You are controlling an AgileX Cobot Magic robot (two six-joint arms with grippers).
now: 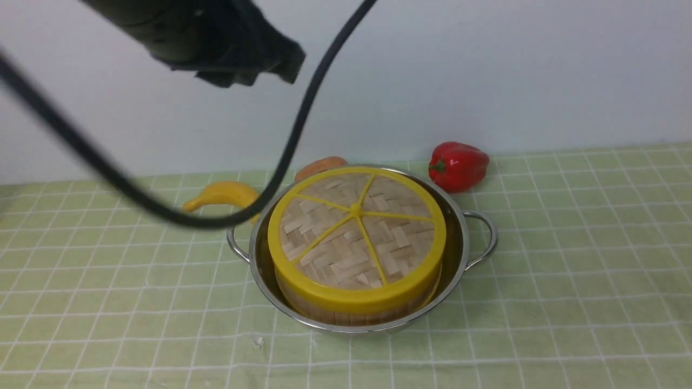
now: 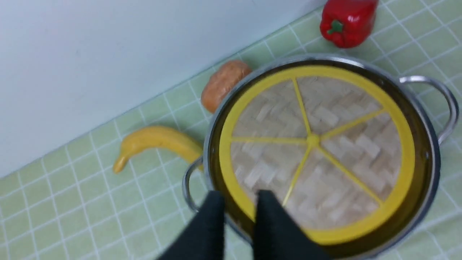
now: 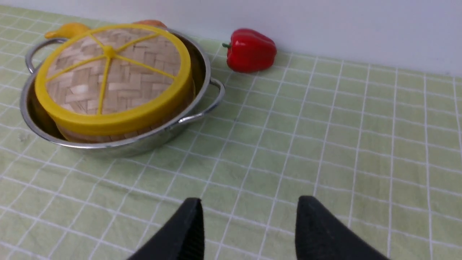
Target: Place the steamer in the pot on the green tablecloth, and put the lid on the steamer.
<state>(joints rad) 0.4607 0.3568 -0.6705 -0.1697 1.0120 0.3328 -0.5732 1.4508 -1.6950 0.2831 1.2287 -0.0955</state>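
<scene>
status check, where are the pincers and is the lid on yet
Left pincer raised above the pot, nearly closed, holding nothing. Right pincer open over bare green tablecloth. Lid on steamer in pot. Nothing in the way.

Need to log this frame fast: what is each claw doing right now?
Left claw: nearly closed with a narrow gap, holding nothing, above the lid.
Right claw: open, empty, over the green tablecloth.

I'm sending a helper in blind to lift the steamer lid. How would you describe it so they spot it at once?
Find the shiny steel pot on the green tablecloth. The lid is the flat woven-bamboo disc capping the steamer inside it. Only it has a thick yellow rim and five yellow spokes.
</scene>
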